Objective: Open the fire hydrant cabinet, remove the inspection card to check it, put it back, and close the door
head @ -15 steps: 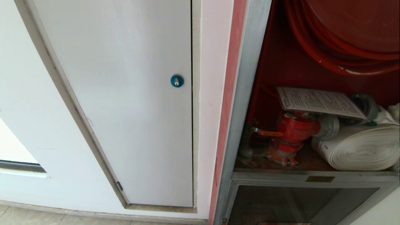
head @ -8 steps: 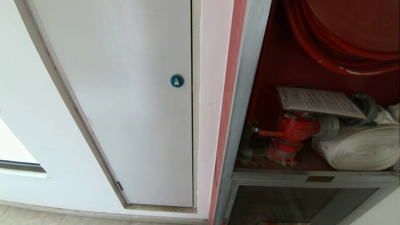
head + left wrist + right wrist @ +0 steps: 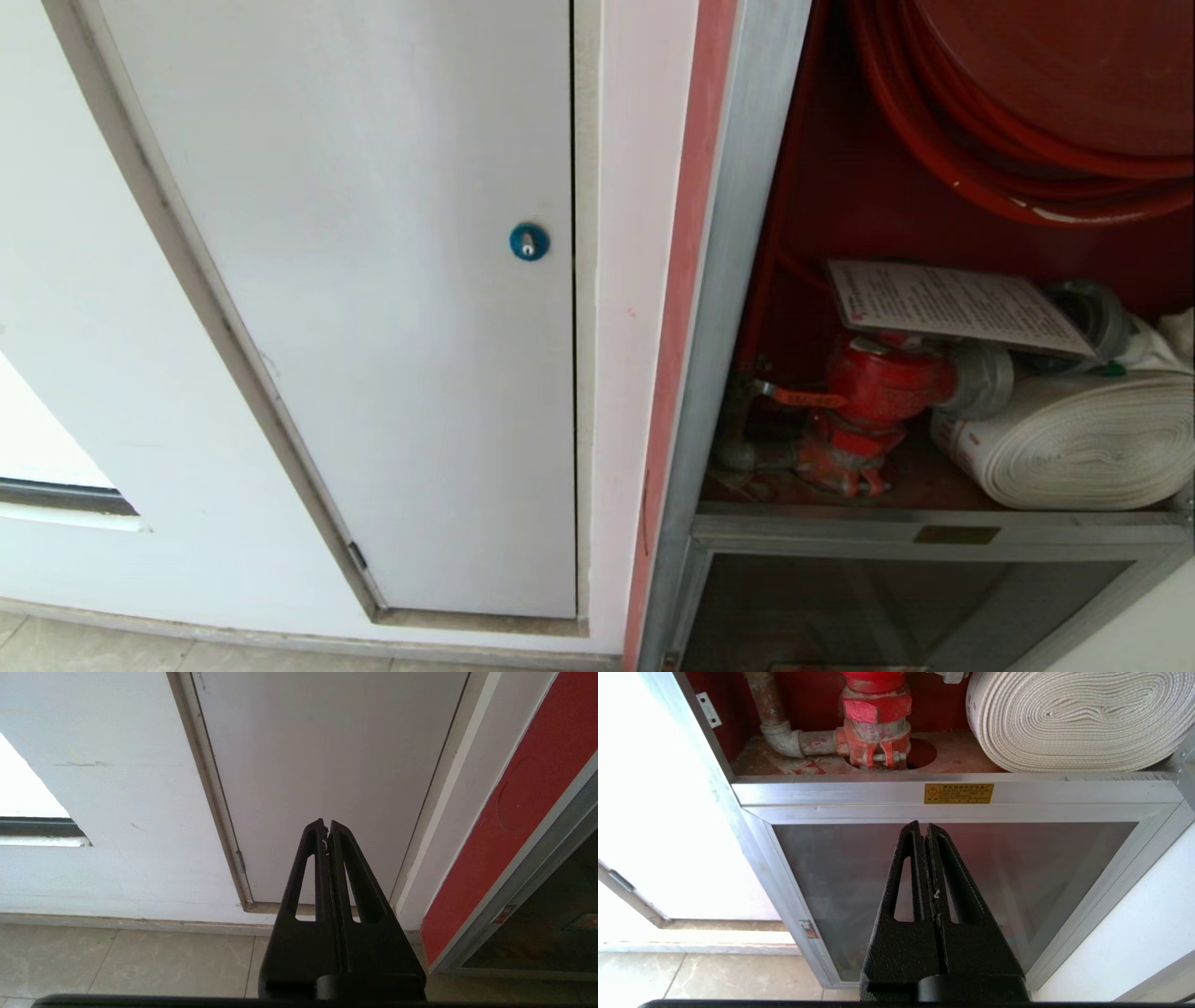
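- The fire hydrant cabinet [image 3: 738,280] was seen at the right, framed in brushed silver metal, with a smooth red inside that stood exposed.
- One inspection card [image 3: 952,303] was found inside it: a thin white rectangle with fine dark printed lines, laid tilted on top of the valve and the coupling beside it.
- One red valve [image 3: 882,383] of rough cast metal, with chipped paint, was set under the card; a grey elbow pipe [image 3: 777,737] was joined to it low down.
- One white hose roll [image 3: 1083,439], of woven ribbed fabric wound in a flat coil, was laid just beside the valve on the cabinet floor.
- One round red hose reel [image 3: 1046,103], wrapped with glossy red tube, was hung above them.
- One small dark glass panel [image 3: 971,858] in a silver frame was placed below the shelf, and one yellow rectangular label [image 3: 958,793] was fixed on the bar above it.
- One plain white panel door [image 3: 392,280], matt and flat, with one round blue lock [image 3: 528,242], was seen to the left of the cabinet.
- The left hand [image 3: 326,826], black with slotted tapered fingers, was pressed fully closed on nothing, held low before the white door, over pale floor tiles [image 3: 140,961].
- The right hand [image 3: 924,827], of the same shape, was closed tight and empty, held before the glass panel, well apart from the card.
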Robot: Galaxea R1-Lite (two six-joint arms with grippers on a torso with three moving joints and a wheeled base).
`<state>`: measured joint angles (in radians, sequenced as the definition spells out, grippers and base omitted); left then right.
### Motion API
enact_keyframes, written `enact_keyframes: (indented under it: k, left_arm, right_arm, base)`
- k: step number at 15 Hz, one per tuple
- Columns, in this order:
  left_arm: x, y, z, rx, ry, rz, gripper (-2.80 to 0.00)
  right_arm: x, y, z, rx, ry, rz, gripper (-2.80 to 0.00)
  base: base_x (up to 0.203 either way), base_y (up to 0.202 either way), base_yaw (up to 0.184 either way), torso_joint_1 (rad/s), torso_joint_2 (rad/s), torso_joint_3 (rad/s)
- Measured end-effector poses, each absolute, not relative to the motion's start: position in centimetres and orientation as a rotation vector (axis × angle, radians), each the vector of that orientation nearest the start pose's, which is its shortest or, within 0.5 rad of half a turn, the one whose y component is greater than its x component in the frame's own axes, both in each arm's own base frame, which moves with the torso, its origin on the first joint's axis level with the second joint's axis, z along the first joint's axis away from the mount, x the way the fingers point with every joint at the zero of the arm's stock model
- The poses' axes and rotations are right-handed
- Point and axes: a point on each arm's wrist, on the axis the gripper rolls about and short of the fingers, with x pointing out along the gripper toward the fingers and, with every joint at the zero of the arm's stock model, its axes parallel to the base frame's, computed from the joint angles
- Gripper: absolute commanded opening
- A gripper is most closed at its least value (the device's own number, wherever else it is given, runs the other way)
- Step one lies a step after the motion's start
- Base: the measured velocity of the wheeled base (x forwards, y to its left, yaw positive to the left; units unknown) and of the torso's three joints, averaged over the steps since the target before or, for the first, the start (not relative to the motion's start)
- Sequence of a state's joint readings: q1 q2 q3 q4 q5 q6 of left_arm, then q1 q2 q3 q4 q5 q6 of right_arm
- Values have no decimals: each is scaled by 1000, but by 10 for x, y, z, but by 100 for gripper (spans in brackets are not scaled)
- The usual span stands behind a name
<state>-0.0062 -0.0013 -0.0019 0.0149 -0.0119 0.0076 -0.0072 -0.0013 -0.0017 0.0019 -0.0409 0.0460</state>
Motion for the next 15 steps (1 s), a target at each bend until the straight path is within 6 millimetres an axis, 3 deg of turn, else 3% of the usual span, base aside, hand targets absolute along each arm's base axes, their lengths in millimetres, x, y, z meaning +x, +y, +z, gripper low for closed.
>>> enact_keyframes:
  k: [5,15]
  left_arm:
    - [-23,0,74,3,12,-12,-280]
    - [-23,0,74,-6,12,-5,-280]
  right_arm:
    - [-23,-1,76,46,-2,-49,-280]
    - [-23,-1,76,46,-2,-48,-280]
  base:
    - [-19,0,0,3,1,0]
    - [-194,0,0,3,3,2]
